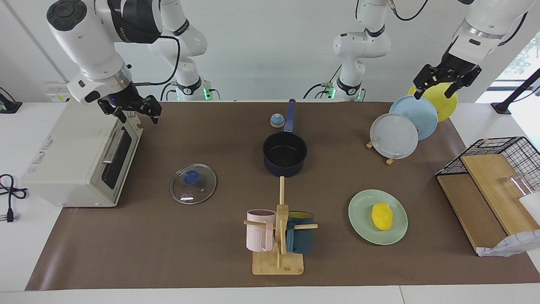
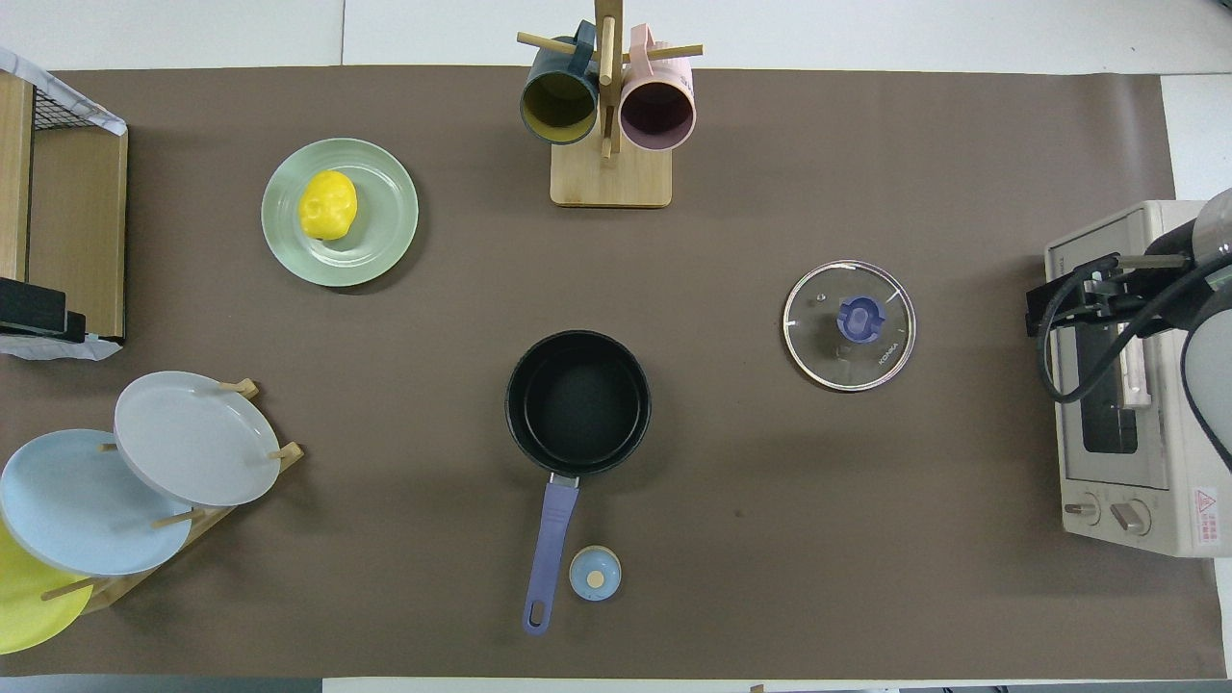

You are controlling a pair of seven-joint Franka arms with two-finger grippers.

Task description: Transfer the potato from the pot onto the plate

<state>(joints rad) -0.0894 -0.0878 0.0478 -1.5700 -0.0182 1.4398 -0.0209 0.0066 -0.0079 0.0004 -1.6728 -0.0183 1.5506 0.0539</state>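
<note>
The yellow potato (image 1: 382, 215) lies on the mint-green plate (image 1: 362, 221), toward the left arm's end of the table and farther from the robots than the pot. In the overhead view the potato (image 2: 327, 204) sits on the plate (image 2: 383, 223) too. The navy pot (image 1: 284, 154) stands at mid-table, empty, its handle pointing to the robots; it also shows in the overhead view (image 2: 577, 399). My left gripper (image 1: 434, 93) is open and empty, up over the plate rack. My right gripper (image 1: 138, 116) is open and empty, up over the toaster oven; it also shows in the overhead view (image 2: 1068, 300).
A glass lid (image 1: 193, 183) lies between pot and toaster oven (image 1: 80, 160). A mug stand (image 1: 278, 236) with pink and teal mugs stands farther out. A rack holds grey, blue and yellow plates (image 1: 394, 135). A wire-and-wood shelf (image 1: 489, 190) stands at the left arm's end. A small blue knob (image 1: 276, 120) sits beside the pot handle.
</note>
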